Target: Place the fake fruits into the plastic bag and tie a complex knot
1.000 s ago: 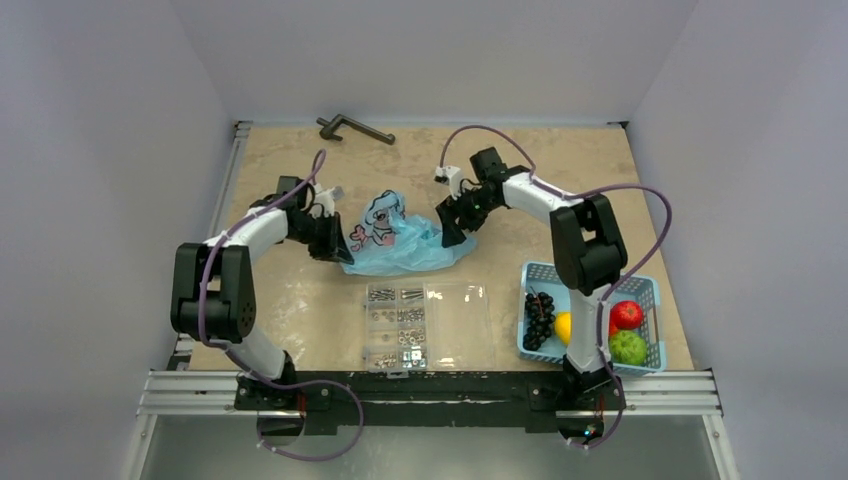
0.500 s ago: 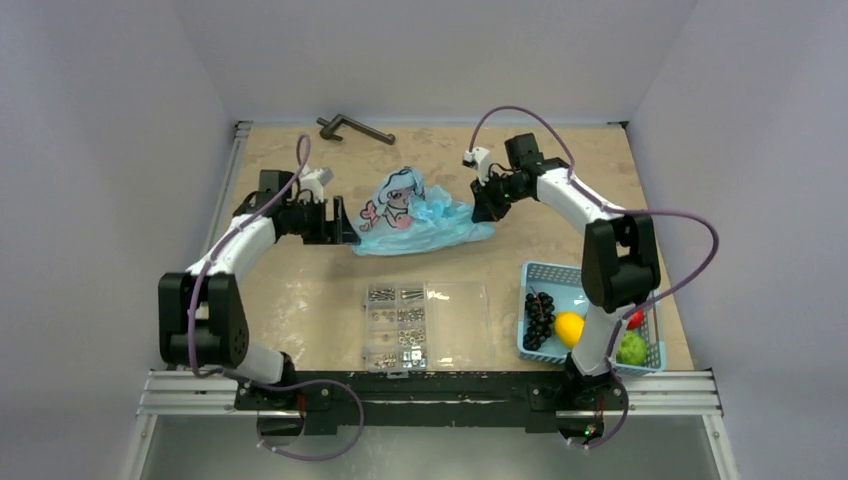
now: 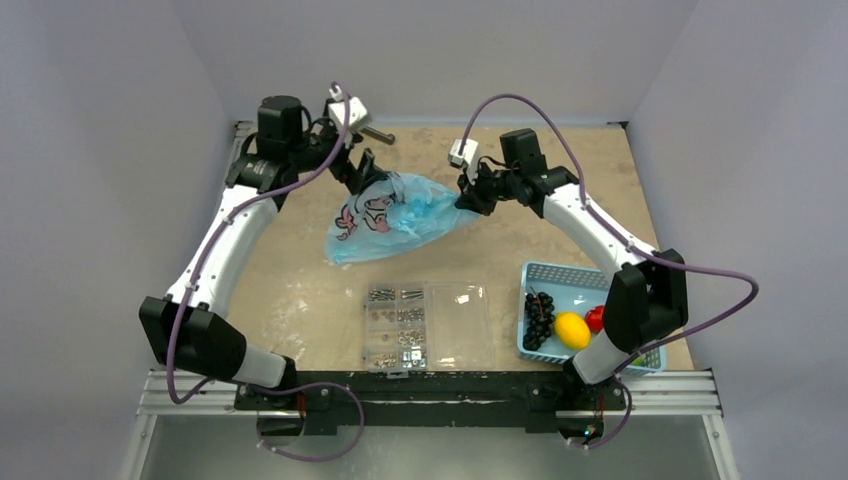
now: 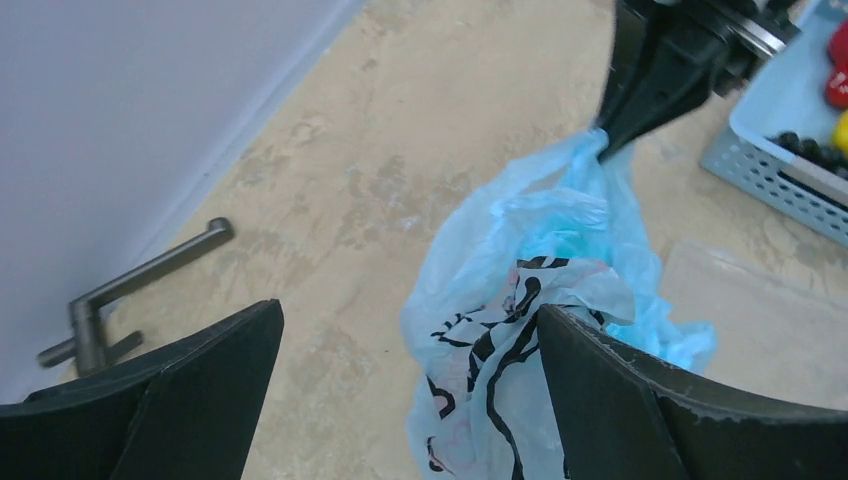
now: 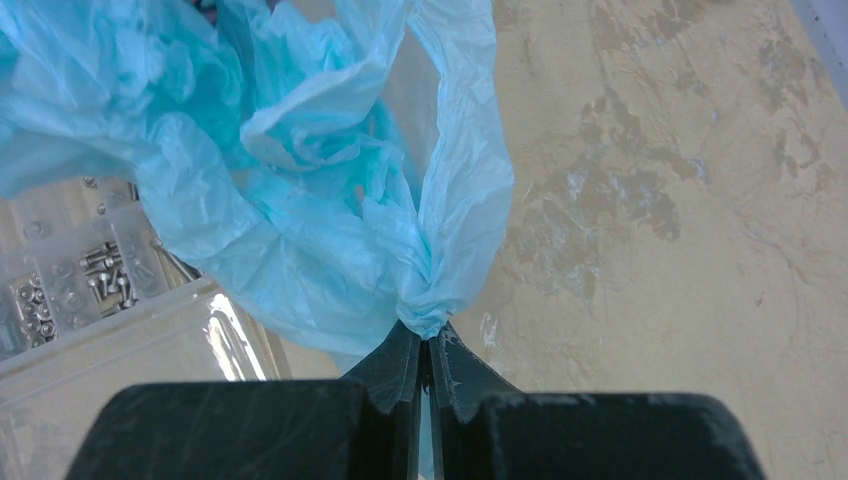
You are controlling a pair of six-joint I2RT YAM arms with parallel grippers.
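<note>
left arm reached out long toward the far wall, its tool spread wide over the printed end of the plastic bag. right arm bent inward, its tool clamped on a bunched blue corner of the bag. the fake fruits sat in a blue basket on the mottled tan desk, with pale walls around it.

The right hand pinches the plastic bag at its right tip; the left hand gapes at the bag's far-left edge; a clear screw box lies nearward of the bag.
</note>
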